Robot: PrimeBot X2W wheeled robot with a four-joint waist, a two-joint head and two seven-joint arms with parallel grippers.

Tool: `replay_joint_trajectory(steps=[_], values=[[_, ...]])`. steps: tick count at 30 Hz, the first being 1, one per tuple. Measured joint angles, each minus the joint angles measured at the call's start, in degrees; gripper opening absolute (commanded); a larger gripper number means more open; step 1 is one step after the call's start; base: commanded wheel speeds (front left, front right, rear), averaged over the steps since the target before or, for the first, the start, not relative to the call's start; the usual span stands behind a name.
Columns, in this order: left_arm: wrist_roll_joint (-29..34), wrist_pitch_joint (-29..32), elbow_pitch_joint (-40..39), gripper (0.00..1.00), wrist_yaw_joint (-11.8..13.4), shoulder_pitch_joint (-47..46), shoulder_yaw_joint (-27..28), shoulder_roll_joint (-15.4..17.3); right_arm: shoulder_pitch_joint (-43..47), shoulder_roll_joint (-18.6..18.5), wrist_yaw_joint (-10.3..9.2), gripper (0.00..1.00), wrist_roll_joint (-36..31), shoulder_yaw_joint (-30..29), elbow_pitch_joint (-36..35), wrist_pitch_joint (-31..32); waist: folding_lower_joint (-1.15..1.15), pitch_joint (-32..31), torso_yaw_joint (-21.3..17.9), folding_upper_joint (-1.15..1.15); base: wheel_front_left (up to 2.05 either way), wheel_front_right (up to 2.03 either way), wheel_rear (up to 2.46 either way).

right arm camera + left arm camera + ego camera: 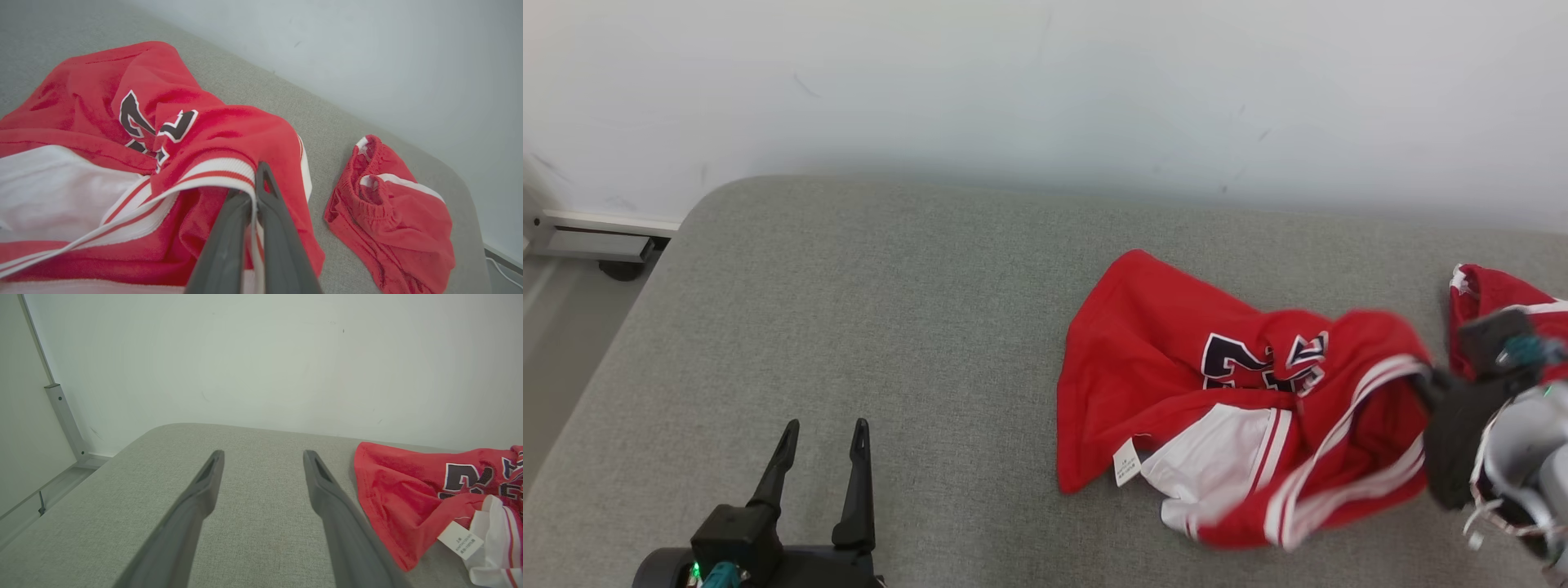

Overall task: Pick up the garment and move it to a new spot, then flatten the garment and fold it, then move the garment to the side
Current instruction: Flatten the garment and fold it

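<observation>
- Red jersey, crumpled, lies on the right half of a grey fabric cushion; far edge of the jersey is well short of the wall.
- Dark number print with white outline faces up, creased through the middle; a white panel and red-and-white striped trim sit on the near side.
- White care label sticks out at the near-left hem, lying on the cushion.
- Right gripper: fingers pressed together, pinching the striped trim at the jersey's right edge. Fabric there is bunched up around the fingers.
- Second red piece with an elastic band and white stripe lies on the cushion to the right of the jersey, apart from it, with bare cushion between.
- Left gripper: fingers spread, nothing between them, at the near left over bare cushion, well apart from the jersey.
- Grey metal rail runs along the wall base, far left, off the cushion.
</observation>
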Motion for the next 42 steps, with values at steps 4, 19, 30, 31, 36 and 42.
replay_joint_trajectory(steps=[4, 19, 30, 31, 36, 42], values=[[0.0, 0.5, 0.0, 1.00, 0.0, 0.0, 0.2, 0.0, 2.2, 2.1, 0.01, 0.49, 0.2, 1.6, 1.9, 0.0, 0.00, 0.3, 0.0, 0.00, 0.00, 0.00, 0.00], [-0.4, 1.2, -0.4, 1.00, 0.0, 0.2, 1.1, 0.5, 1.5, 5.5, -0.33, 1.00, 5.0, -1.2, -11.5, -2.9, 0.00, 0.7, -3.4, 0.00, 0.00, 0.00, 0.00], [-0.5, 1.8, -0.4, 1.00, 0.0, 0.0, 0.5, 0.2, 7.1, 3.4, -2.43, 1.00, 4.9, -1.1, -19.6, 0.0, 0.00, 1.9, -6.2, 0.00, 0.00, 0.00, 0.00], [-0.5, 2.0, -0.3, 1.00, -0.1, -0.1, 0.1, 0.1, 7.7, 3.9, -2.27, 1.00, 5.3, -0.5, -19.8, 0.3, 0.00, 2.1, -6.3, 0.00, 0.00, 0.00, 0.00], [-0.9, 3.0, 1.5, 1.00, -1.3, -1.8, -1.4, -0.4, 9.4, 7.6, -1.56, 1.00, 6.2, 3.8, -20.1, 2.2, 0.00, 2.6, -6.0, 0.00, 0.00, 0.00, 0.00], [-2.0, 5.2, 6.1, 1.00, -4.9, -4.3, -6.0, -1.3, 9.6, 9.6, -1.41, 1.00, 5.7, 8.3, -18.9, 4.2, 0.00, 3.2, -5.0, 0.00, 0.00, 0.00, 0.00]])
